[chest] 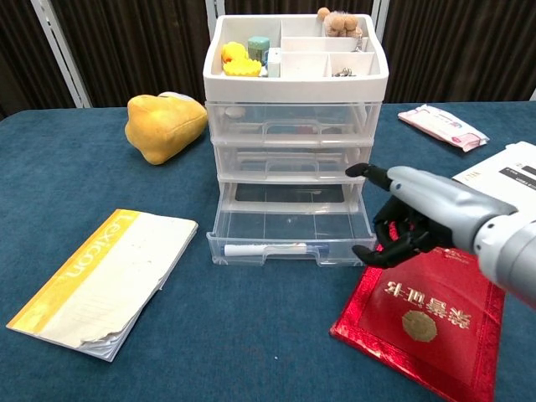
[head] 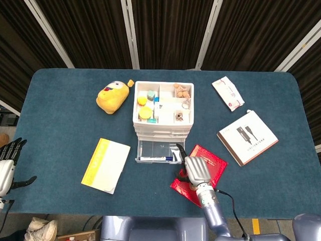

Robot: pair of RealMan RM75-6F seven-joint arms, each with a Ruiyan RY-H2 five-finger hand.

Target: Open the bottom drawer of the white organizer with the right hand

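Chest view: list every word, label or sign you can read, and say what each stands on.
"Lexicon", along the yellow band of the yellow and white booklet.
Red booklet: gold characters and a round emblem, too blurred to read.
White box: small dark print, too small to read.
White packet: pink markings, not legible.
White organizer and its open bottom drawer: no text visible.

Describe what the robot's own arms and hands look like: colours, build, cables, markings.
The right hand has a silver-grey shell on its back and black fingers. Its forearm is a smooth, rounded, silver-grey tube; in the head view a thin black cable loops beside it. The left hand shows the same light grey body with dark fingers at the frame edge. No markings are legible on either.
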